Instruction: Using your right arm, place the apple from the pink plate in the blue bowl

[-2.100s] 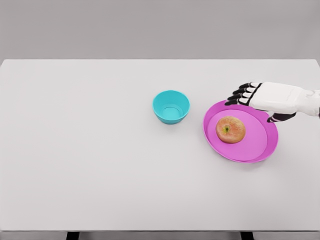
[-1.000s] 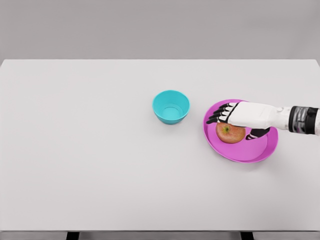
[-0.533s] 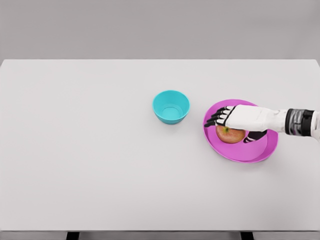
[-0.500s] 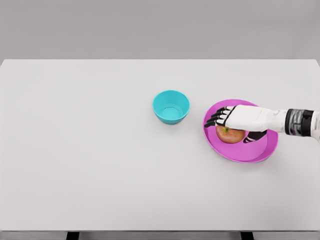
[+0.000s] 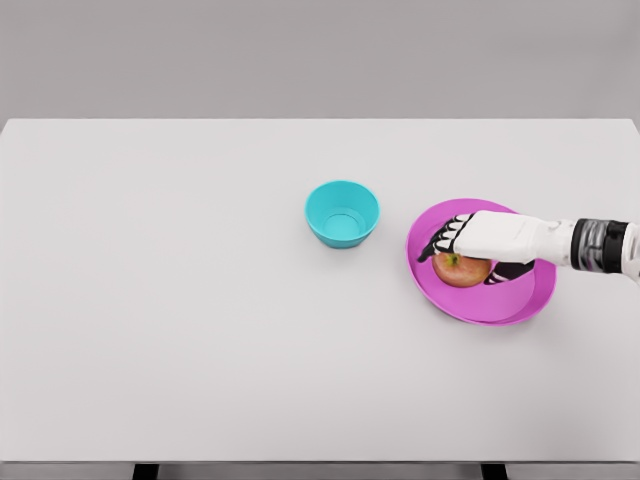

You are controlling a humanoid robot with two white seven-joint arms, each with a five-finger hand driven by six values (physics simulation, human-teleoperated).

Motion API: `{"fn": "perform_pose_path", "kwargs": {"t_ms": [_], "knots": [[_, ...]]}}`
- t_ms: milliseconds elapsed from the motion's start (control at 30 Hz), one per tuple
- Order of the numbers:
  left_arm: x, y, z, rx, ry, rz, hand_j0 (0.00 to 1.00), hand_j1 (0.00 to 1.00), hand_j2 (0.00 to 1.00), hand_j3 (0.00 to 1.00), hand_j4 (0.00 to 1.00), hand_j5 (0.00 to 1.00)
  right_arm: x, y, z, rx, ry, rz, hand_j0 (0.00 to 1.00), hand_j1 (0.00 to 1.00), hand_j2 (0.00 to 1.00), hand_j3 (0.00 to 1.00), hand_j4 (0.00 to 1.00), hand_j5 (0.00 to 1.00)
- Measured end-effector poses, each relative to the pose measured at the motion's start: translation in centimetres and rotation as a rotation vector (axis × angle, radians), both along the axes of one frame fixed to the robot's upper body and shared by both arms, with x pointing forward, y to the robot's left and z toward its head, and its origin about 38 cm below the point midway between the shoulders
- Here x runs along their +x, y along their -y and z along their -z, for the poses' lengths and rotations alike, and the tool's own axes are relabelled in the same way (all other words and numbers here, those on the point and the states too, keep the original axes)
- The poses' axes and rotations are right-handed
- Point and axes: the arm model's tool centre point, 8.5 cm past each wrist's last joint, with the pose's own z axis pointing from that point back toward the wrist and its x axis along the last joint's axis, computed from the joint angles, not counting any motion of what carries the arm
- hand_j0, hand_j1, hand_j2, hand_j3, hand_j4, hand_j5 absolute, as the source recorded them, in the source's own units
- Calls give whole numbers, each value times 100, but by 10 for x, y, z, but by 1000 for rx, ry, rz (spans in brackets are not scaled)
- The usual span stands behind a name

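Surface (image 5: pixel 200 330) first: broad, white, filling my view, with the pink plate (image 5: pixel 520 300) sitting right of centre and the blue bowl (image 5: pixel 342 213) just to its left, a small gap between them. Apple (image 5: pixel 460 270) is on the plate, toward the plate's left half, not yet lifted as far as I can judge. My right robot hand (image 5: pixel 470 240) reaches in from the right edge and sits directly over the apple, palm down, dark fingers (image 5: pixel 440 243) curling down across the apple's far-left side, thumb showing below on the near-right side. I'd call it closing around the fruit; whether it's fully clamped, I can't tell from up here. The bowl lies left and slightly farther back from the hand, so the carry goes that way. Left arm isn't showing at all. Against half a second back, the fingers have curled tighter and dropped onto the apple; two seconds back, the hand hovered beyond the plate's far rim.
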Motion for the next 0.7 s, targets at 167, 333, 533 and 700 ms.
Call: {"fn": "perform_pose_path", "kwargs": {"t_ms": [167,333,533,700], "knots": [[0,0,0,0,0,0,100,100,100,100,100,100,0,0,0,-4,2,-2,68,68,68,68,68,68],[0,0,0,0,0,0,100,100,100,100,100,100,2,0,-5,-6,16,-5,68,68,68,68,68,68],[0,0,0,0,0,0,100,100,100,100,100,100,4,1,-12,-4,31,-4,68,68,68,68,68,68],[0,0,0,0,0,0,100,100,100,100,100,100,7,7,-24,8,60,15,68,68,68,68,68,68]]}}
